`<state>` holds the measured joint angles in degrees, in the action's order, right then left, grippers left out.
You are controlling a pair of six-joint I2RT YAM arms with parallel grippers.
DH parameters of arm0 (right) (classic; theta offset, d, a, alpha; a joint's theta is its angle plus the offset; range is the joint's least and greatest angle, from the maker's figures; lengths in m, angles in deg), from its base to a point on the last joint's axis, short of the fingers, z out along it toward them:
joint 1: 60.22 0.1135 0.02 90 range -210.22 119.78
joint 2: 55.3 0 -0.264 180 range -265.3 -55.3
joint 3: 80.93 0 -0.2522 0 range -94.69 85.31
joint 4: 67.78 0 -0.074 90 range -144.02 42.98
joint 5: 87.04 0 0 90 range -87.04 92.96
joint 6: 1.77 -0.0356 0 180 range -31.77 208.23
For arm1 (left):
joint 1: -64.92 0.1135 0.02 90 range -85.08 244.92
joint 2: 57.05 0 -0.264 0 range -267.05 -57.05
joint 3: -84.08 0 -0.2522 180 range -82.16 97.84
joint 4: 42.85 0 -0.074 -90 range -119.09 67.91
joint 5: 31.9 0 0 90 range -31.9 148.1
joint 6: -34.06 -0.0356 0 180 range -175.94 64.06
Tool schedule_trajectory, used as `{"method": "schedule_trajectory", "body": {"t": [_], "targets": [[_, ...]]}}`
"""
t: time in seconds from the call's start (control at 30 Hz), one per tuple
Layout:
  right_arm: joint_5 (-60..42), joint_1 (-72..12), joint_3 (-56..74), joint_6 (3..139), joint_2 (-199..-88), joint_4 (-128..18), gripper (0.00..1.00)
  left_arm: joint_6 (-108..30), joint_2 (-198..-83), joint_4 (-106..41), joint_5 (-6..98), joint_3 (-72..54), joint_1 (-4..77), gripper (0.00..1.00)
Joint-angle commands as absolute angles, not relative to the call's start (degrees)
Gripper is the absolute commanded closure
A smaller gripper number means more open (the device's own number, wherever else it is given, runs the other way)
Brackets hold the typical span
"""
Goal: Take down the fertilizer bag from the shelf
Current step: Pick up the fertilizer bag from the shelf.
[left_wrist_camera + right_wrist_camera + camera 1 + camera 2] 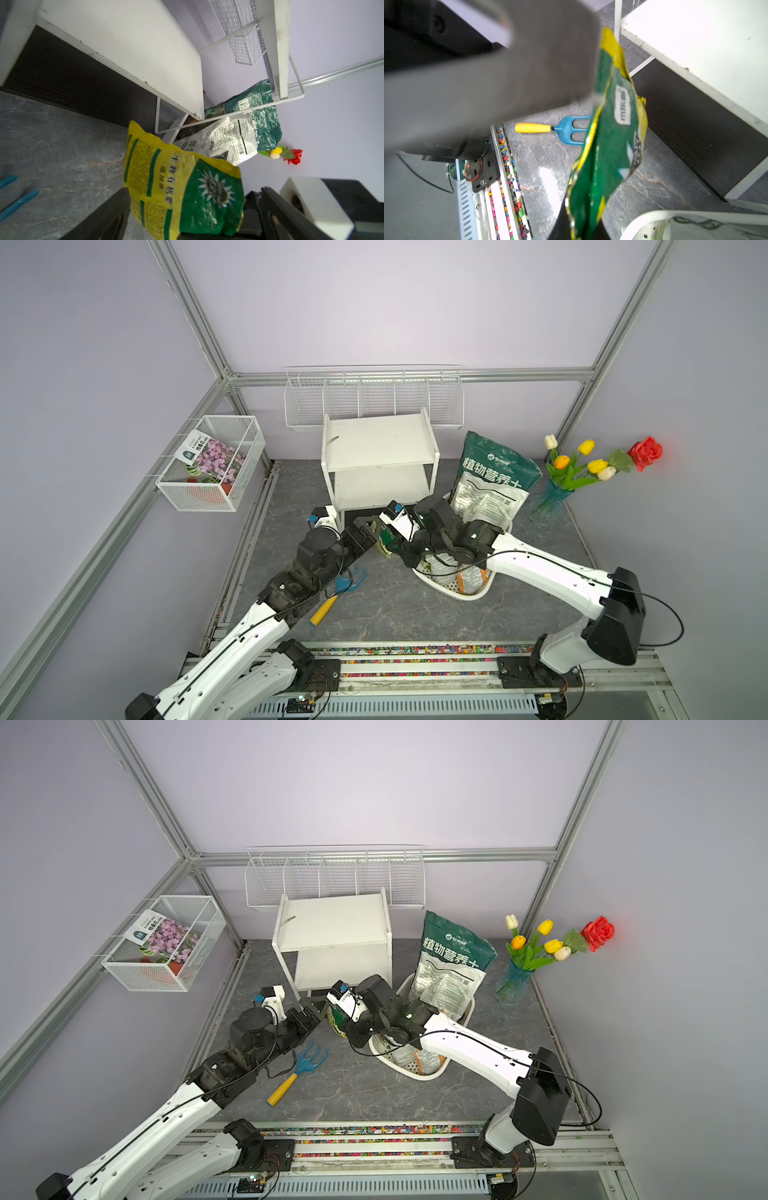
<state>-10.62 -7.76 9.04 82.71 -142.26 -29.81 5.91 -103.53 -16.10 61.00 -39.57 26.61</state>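
While the grey marbled tabletop (395, 614) is being viewed from above, the small white three-tier shelf of flat boards and thin corner posts (376, 448) is being shown standing on it. Just beside the shelf's right side, a large green-and-white printed sack (494, 485) is being propped upright in a white perforated plastic basket (465, 597). Directly in front of the shelf's lowest tier, off its boards and above the tabletop, the small yellow-and-green fertilizer bag (182, 193) is being held aloft. It is being pinched at one end by the black right gripper (581, 225), whose jaws are being pressed shut on it. The black left gripper (194, 190) is being held wide open around the bag, with a gap showing beside one finger (276, 207). Further in front of the shelf, toward its left, a blue hand fork with a yellow handle (297, 1073) is being shown lying flat.
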Motion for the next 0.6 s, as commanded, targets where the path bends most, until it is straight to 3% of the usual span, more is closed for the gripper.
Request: {"method": "schedule_trajectory", "body": {"t": [0.0, 0.1, 0.33, 0.57], "targets": [[-10.98, -7.8, 7.18, 83.21, -137.18, -28.97, 1.0, 2.94, -100.73, -14.17, 69.7, -37.85, 26.58, 0.0], [-9.37, -7.76, 7.9, 83.98, -133.91, -25.09, 1.0, 1.92, -98.6, -16.53, 76.27, -40.53, 26.67, 0.0], [-6.8, -7.92, 10.92, 84.79, -124.18, -17.67, 1.0, -2.5, -104.28, -22.27, 77.09, -42.95, 27.12, 0.0], [-3.35, -7.96, 11.54, 88.11, -118.66, -7.28, 1.0, 1.64, -105.75, -24.08, 78.96, -46.78, 27.12, 0.0]]}}
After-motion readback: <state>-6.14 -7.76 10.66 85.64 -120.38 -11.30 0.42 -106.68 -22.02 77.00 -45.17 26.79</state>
